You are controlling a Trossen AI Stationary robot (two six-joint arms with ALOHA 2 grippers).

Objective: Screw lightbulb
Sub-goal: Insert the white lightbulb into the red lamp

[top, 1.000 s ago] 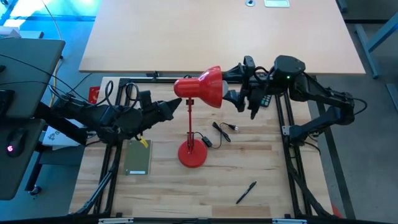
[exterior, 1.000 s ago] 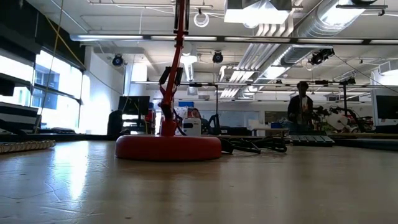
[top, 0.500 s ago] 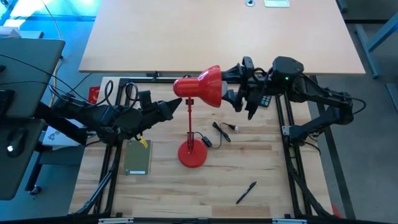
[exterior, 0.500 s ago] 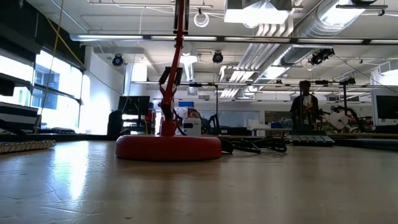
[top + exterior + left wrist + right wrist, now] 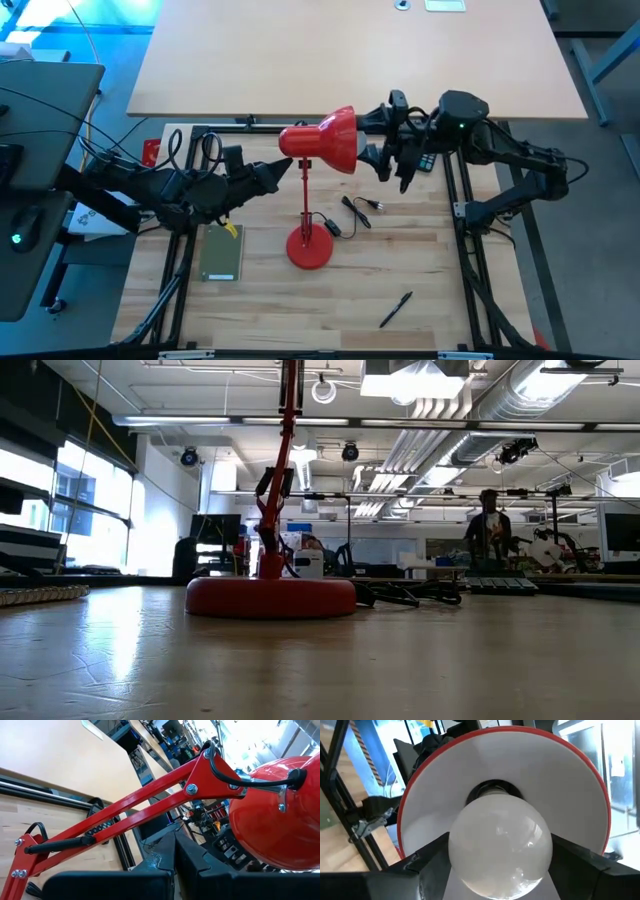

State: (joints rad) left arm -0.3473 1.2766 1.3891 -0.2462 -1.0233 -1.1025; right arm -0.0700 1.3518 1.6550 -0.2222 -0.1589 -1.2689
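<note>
A red desk lamp stands on its round base (image 5: 308, 248), which also shows in the low view (image 5: 270, 598). Its shade (image 5: 335, 139) is tipped level, mouth toward the table's right. The white lightbulb (image 5: 500, 847) sits in the socket inside the shade's white lining (image 5: 535, 780). My right gripper (image 5: 383, 143) is level at the shade's mouth, its fingers on either side of the bulb. My left gripper (image 5: 287, 167) is shut and raised, its tips just left of the lamp's slanting arm (image 5: 150, 802) below the shade. My left gripper: I cannot tell whether its shut tips (image 5: 167, 862) touch the lamp's arm. My right gripper has the bulb's round glass end (image 5: 457, 852) between its two fingers (image 5: 427, 867), one on each side. It comes level from the table's right, along the bulb's axis. The bulb's base is in the socket.
A black pen (image 5: 396, 309) lies near the front right. A green flat pad (image 5: 221, 252) lies left of the lamp's base, and the lamp's black cord and plug (image 5: 358, 211) lie to its right. A person (image 5: 490, 525) stands far back in the room.
</note>
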